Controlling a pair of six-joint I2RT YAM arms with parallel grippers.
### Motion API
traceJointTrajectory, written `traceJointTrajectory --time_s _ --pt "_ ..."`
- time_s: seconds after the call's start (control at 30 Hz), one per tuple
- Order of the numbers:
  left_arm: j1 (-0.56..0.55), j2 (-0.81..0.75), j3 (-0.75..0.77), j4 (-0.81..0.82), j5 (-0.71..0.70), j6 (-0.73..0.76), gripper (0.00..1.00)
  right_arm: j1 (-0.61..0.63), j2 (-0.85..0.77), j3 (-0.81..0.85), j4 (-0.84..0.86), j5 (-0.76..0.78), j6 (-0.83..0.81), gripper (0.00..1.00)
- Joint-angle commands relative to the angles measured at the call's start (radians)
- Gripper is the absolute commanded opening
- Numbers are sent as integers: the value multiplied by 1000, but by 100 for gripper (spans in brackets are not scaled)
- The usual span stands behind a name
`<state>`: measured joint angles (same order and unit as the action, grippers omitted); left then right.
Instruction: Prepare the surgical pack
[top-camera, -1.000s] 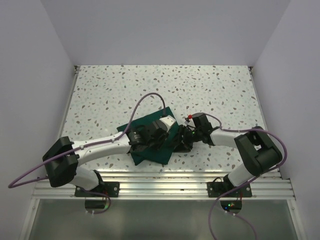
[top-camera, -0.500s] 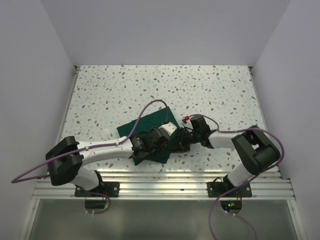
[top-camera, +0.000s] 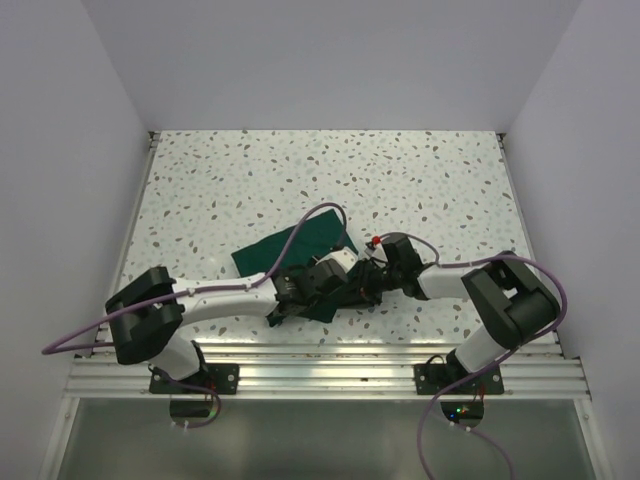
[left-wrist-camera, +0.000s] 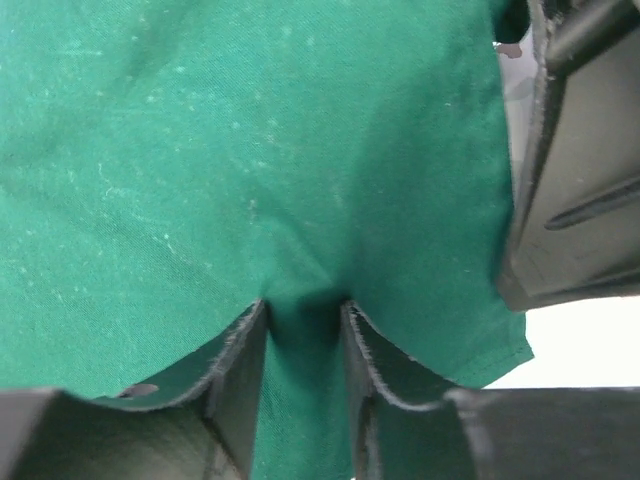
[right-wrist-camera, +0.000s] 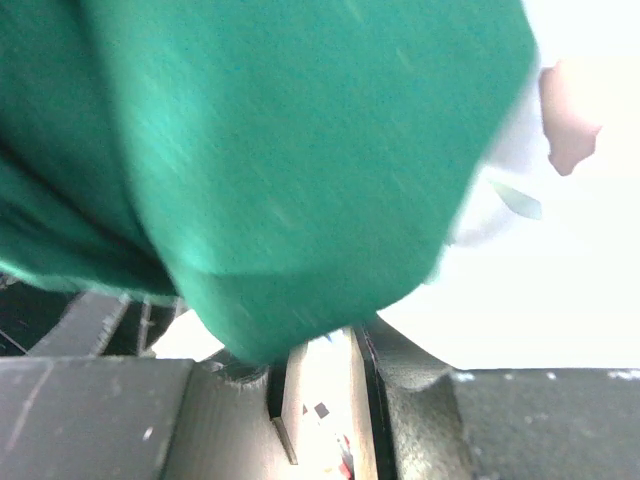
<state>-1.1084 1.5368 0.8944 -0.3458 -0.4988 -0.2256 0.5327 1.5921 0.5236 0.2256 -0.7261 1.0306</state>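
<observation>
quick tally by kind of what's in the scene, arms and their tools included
dark green drape: 1
robot arms: 2 (left arm, right arm)
tools: 2 (left tool, right tool)
speckled table: 1
total: 6

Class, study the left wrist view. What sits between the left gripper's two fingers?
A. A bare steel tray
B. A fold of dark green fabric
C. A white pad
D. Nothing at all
B: in the left wrist view a pleat of the dark green drape runs down between the fingers of the left gripper, pinched there.
</observation>
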Motion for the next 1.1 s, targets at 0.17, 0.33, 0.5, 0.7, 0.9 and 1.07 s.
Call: traceJointTrajectory --time_s 0.17,0.33,0.5,0.7,0.9,1.07 --pt "9 37 63 -47 -101 32 17 3 -43 -13 20 -12 3 24" --pt "10 31 103 -68 -119 40 4 3 -58 -10 3 -7 -3 24" --pt "9 60 121 -68 -145 62 0 4 -61 3 -11 -9 -1 24" --pt "9 51 156 -94 -191 54 0 4 -125 18 -72 66 60 14" --pt "10 48 242 -156 -218 77 0 9 -175 36 -20 120 177 13" --pt "9 40 255 -137 -164 101 0 7 -138 110 -51 123 163 14"
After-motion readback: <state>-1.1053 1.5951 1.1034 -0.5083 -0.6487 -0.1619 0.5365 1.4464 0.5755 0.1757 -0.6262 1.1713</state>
